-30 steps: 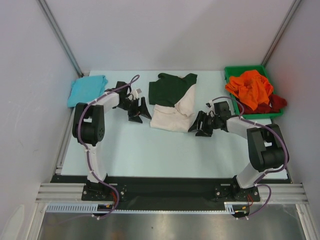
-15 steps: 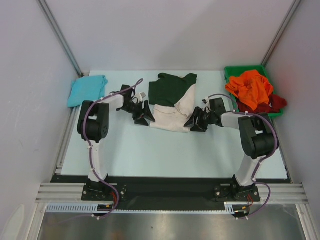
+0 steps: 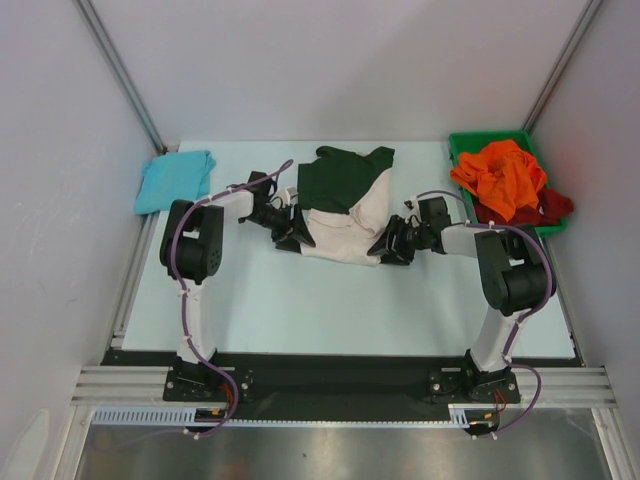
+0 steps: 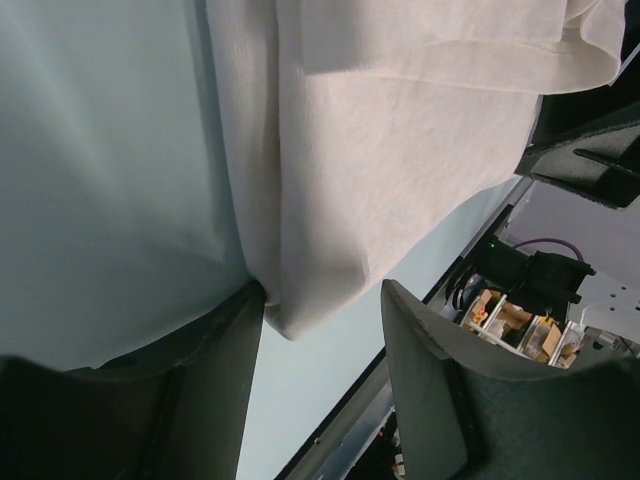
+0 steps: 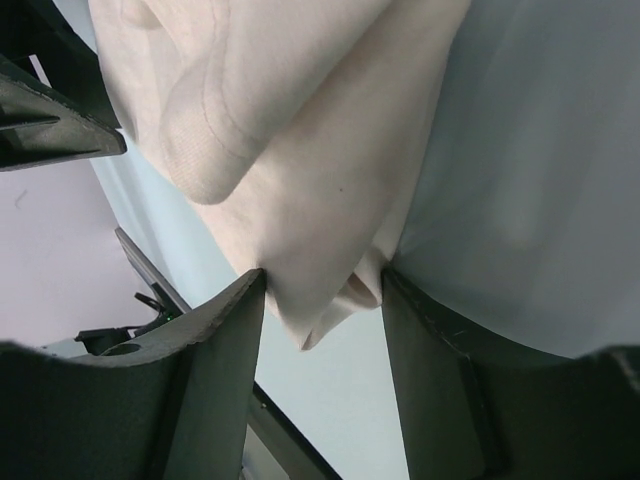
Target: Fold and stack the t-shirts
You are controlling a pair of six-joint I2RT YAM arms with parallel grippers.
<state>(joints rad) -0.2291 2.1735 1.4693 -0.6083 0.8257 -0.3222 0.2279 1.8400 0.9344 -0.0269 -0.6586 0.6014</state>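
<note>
The cream t-shirt [image 3: 345, 225] with dark green sleeves [image 3: 340, 175] lies partly folded at the table's middle. My left gripper [image 3: 292, 231] is at its near left corner and my right gripper [image 3: 386, 247] at its near right corner. In the left wrist view the gripper [image 4: 322, 295] is open, with the cream corner [image 4: 300, 300] between the fingers, against the left one. In the right wrist view the gripper [image 5: 322, 282] is open, with the cream corner [image 5: 320, 290] filling the gap. A teal t-shirt [image 3: 175, 179] lies folded at the far left. Orange [image 3: 498, 173] and dark red [image 3: 547, 208] t-shirts sit in the bin.
The green plastic bin [image 3: 464, 141] stands at the far right corner of the pale blue table [image 3: 330, 300]. Grey walls and metal posts close in the back and sides. The black rail with both arm bases runs along the near edge.
Both grippers have moved inward along the table to the cream shirt's near corners, the left one rightward and the right one leftward. The shirt has not visibly moved.
</note>
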